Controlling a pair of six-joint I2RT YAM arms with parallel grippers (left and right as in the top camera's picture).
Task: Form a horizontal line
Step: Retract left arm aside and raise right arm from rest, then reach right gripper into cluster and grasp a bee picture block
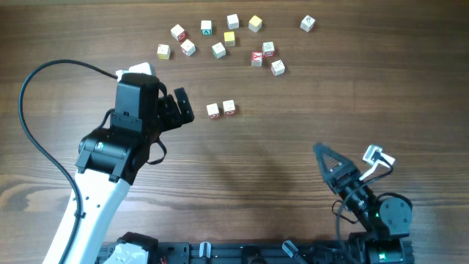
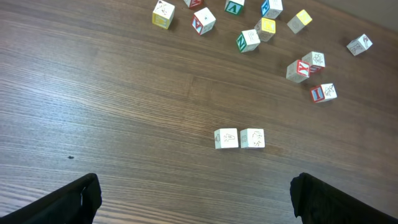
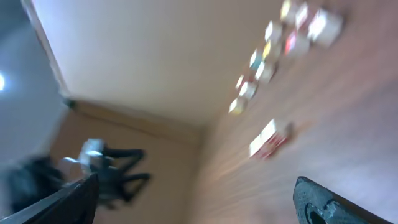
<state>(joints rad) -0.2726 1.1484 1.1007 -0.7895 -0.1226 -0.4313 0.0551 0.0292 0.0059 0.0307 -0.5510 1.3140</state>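
Now, two-cube row [image 2: 239, 138] just beyond the left pincer [image 2: 196, 190].

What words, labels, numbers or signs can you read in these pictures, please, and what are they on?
No text reads clearly anywhere.
Scattered cubes: red, green and blue printed marks, too small to read.
Row of two cubes: faint line drawings, no legible letters.
Right wrist view: too blurred to read.

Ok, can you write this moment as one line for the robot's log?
row: two cubes slightly apart | left gripper: open, empty, beside row | right gripper: open, empty, far off | scattered cubes: beyond row
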